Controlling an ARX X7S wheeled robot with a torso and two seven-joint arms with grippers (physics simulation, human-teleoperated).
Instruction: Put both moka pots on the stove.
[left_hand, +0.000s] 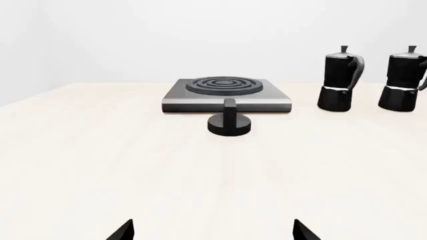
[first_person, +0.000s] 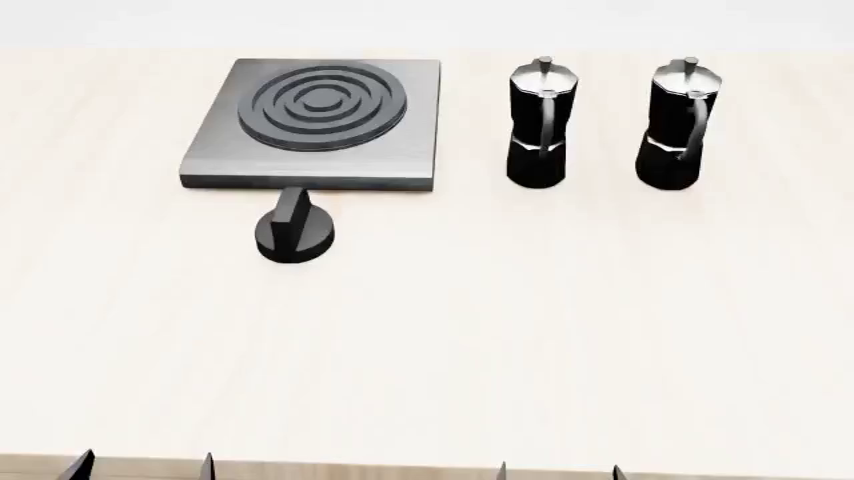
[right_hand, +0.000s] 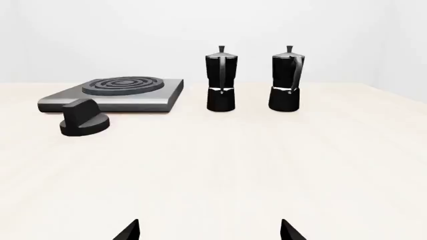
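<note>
The left fingers (first_person: 144, 464) and right fingers (first_person: 558, 470) show only as dark tips at the near edge of the table (first_person: 534, 330), each pair spread apart and holding nothing. Well ahead of the left fingers lies the stove (first_person: 400, 130) with a black knob (first_person: 294, 236) just in front of it. Farther right, well ahead of the right fingers, the 2 moka pots, the left pot (first_person: 539, 124) and the right pot (first_person: 681, 124), stand upright side by side on the table, apart from the stove.
</note>
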